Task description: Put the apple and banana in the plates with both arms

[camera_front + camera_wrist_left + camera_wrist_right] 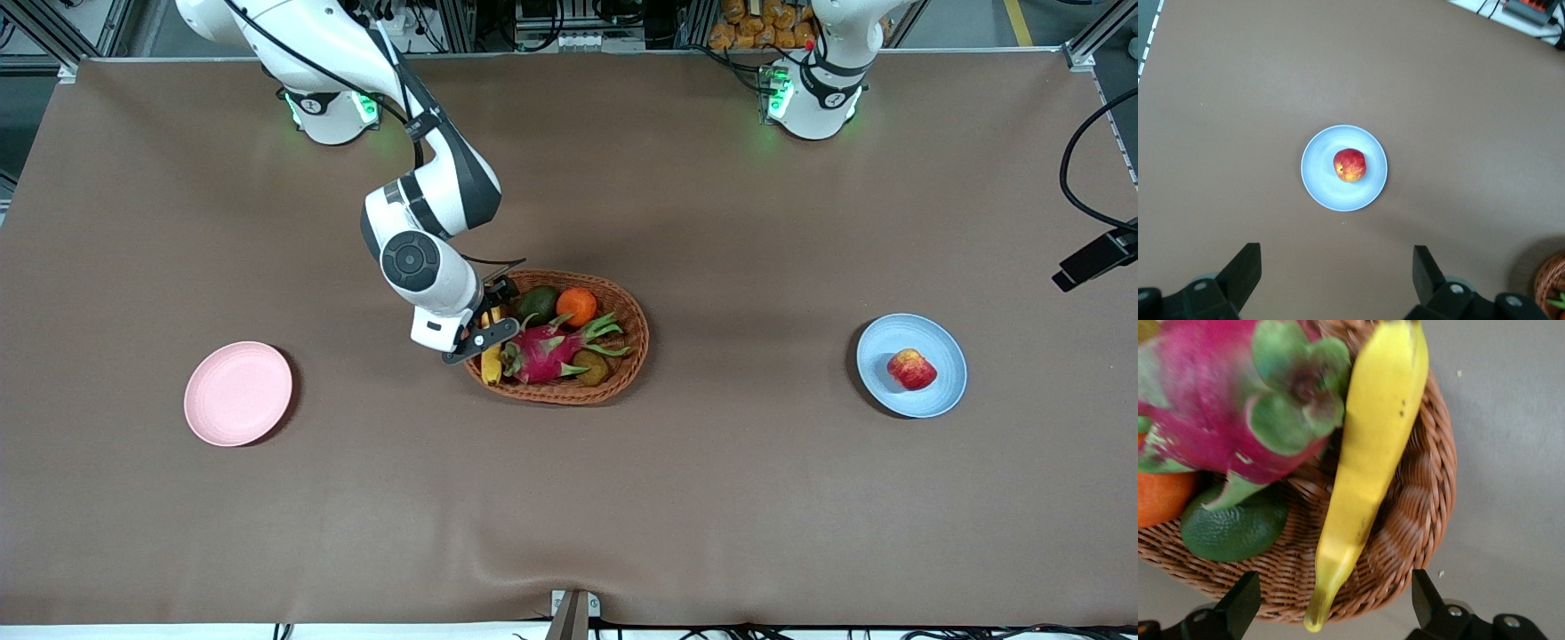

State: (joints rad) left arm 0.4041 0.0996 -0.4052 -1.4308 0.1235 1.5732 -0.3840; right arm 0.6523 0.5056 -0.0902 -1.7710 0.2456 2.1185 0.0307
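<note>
Two plates and one basket sit on the brown bench [569, 498]. The pink plate [237, 393], toward the right arm's end, holds nothing. The wicker basket [633, 342] at the middle holds the banana [491, 360] along its rim toward the right arm's end, a dragon fruit [547, 349] beside it, an avocado [537, 304], an orange [577, 306] and a small brown fruit [589, 366]. The right gripper [484, 316] hangs over the banana end of the basket, jaws spread wide and empty. The blue plate [925, 396], toward the left arm's end, holds the apple [911, 369] near its middle. The left gripper [1338, 277] waits high above the blue plate, jaws spread wide and empty.
</note>
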